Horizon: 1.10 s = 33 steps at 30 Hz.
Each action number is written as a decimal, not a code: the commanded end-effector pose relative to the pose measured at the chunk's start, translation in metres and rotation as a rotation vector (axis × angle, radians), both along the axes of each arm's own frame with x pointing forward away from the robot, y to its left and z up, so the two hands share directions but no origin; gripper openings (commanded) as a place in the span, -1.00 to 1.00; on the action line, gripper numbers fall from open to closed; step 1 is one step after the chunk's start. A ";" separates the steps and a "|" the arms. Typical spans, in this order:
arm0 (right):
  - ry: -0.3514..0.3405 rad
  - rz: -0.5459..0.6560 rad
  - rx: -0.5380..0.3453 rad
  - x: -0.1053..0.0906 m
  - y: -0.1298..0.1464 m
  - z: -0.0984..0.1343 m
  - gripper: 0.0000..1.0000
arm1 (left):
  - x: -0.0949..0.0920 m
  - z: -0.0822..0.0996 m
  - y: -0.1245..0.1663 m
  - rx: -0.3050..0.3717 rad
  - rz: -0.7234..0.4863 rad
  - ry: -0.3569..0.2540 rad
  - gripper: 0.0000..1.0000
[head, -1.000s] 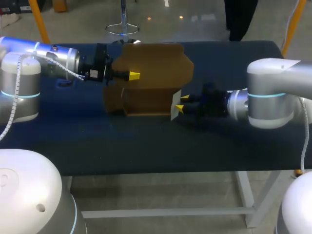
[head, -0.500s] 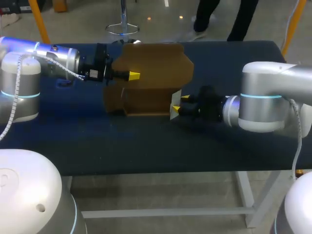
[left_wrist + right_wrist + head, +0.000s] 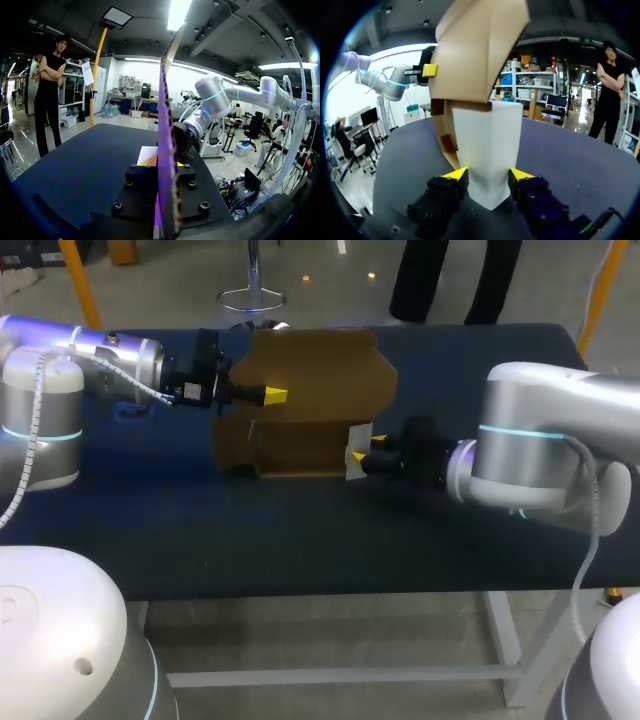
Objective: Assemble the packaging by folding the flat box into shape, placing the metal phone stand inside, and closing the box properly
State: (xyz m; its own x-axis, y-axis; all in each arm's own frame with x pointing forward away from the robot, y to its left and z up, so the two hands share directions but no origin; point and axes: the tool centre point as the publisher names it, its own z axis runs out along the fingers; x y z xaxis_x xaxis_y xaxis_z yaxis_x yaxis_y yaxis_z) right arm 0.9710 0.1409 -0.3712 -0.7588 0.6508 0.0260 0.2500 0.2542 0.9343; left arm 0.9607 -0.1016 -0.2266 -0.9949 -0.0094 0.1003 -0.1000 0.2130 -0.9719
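A brown cardboard box (image 3: 300, 390), partly folded, stands upright on the table's middle. My left gripper (image 3: 272, 395) is shut on its tall upper panel (image 3: 167, 150), which runs edge-on between the fingers in the left wrist view. At the box's right end a white flap (image 3: 356, 465) sticks out. My right gripper (image 3: 365, 450) reaches in from the right with that flap (image 3: 487, 145) between its yellow fingertips (image 3: 455, 174), and both touch its edges. The brown panel (image 3: 475, 50) rises above the flap, with the left gripper (image 3: 429, 70) on its far side.
The dark blue table (image 3: 300, 540) runs from the box to its near edge. My right arm's thick elbow (image 3: 540, 450) hangs low over the right part of the table.
My right arm has moved left toward the box, its fingers opening slightly around the white flap. The left arm and the box's upper panel have stayed still.
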 end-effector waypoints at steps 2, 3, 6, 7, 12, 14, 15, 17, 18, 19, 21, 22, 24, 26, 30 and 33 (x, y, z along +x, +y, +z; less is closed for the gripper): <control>-0.025 -0.090 -0.011 0.001 0.005 -0.005 0.14 | 0.000 -0.002 0.000 0.000 -0.004 0.001 -1.00; -0.025 -0.100 -0.014 0.002 0.006 -0.005 0.16 | 0.000 -0.002 0.000 0.000 -0.004 0.001 -1.00; -0.027 -0.127 -0.018 0.003 0.006 -0.005 0.16 | 0.000 -0.002 0.000 0.000 -0.004 0.001 -1.00; -0.027 -0.135 -0.022 0.003 0.006 -0.005 0.15 | 0.000 -0.002 0.000 0.000 -0.004 0.001 -1.00; -0.033 -0.175 -0.023 0.006 0.007 -0.005 0.04 | 0.000 -0.002 0.000 0.000 -0.004 0.001 -1.00; -0.036 -0.202 -0.028 0.007 0.008 -0.005 0.00 | 0.000 -0.002 0.000 0.000 -0.004 0.001 -1.00; -0.036 -0.203 -0.026 0.008 0.008 -0.005 -0.01 | 0.000 -0.002 0.000 0.000 -0.004 0.001 -1.00; -0.038 -0.217 -0.020 0.009 0.008 -0.005 -0.02 | 0.000 -0.002 0.000 0.000 -0.004 0.001 -1.00; -0.039 -0.225 -0.023 0.010 0.008 -0.005 -0.03 | 0.000 -0.002 0.000 0.000 -0.004 0.001 -1.00; -0.040 -0.228 -0.021 0.010 0.009 -0.005 -0.03 | 0.000 -0.002 0.000 0.000 -0.004 0.001 -1.00; -0.042 -0.252 -0.028 0.011 0.010 -0.005 -0.05 | 0.000 -0.002 0.000 0.000 -0.004 0.001 -1.00; -0.042 -0.265 -0.034 0.012 0.010 -0.006 -0.06 | 0.000 -0.002 0.000 0.000 -0.004 0.001 -1.00; -0.042 -0.292 -0.038 0.013 0.011 -0.006 -0.08 | 0.000 -0.002 0.000 0.000 -0.004 0.001 -1.00; -0.048 -0.329 -0.051 0.013 0.012 -0.007 -0.08 | 0.000 -0.002 0.000 0.000 -0.004 0.001 -1.00; -0.057 -0.379 -0.053 0.013 0.012 -0.006 -0.09 | 0.000 -0.002 0.000 0.000 -0.004 0.001 -1.00; -0.062 -0.410 -0.048 0.013 0.010 -0.005 -0.09 | 0.000 -0.002 0.000 0.000 -0.004 0.001 -1.00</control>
